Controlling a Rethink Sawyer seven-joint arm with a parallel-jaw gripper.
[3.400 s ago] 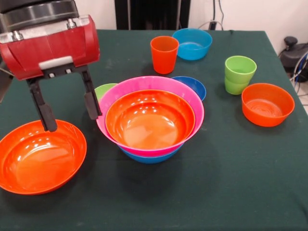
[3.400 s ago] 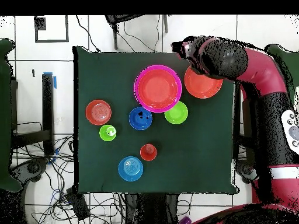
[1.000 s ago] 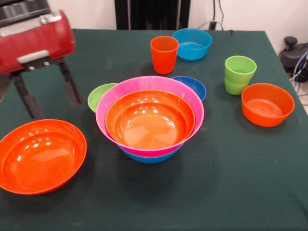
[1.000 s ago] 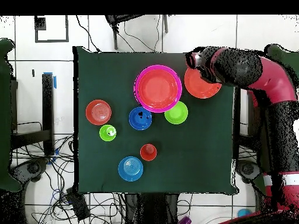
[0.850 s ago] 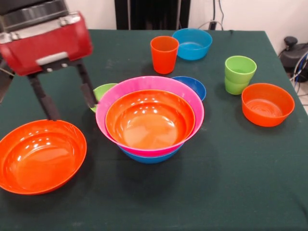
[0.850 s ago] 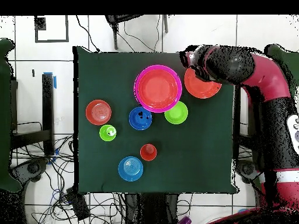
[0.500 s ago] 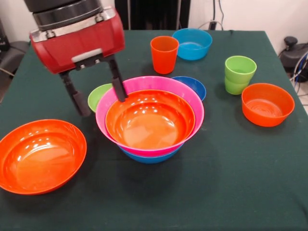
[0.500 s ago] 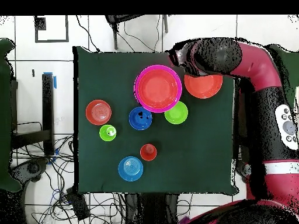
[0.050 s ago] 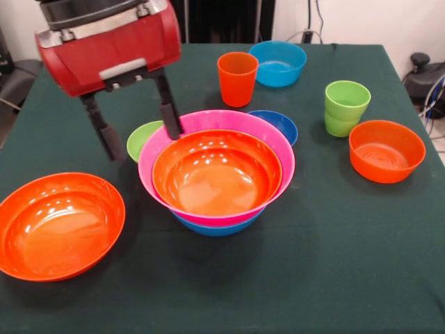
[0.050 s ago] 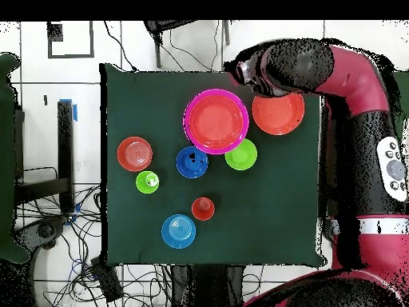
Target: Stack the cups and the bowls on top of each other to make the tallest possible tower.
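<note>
Gripper (image 9: 139, 134) open, empty, hanging high over the table's near edge. Tower mid-table: orange in pink in blue. Loose orange bowl (image 9: 59, 225) near front-view left; cups (image 9: 345, 107) well apart, far side.

- Red and black gripper (image 9: 139, 132) hangs open, empty, high over the table's near edge.
- Glossy orange bowl nested in pink over blue, the tower (image 9: 217, 172).
</note>
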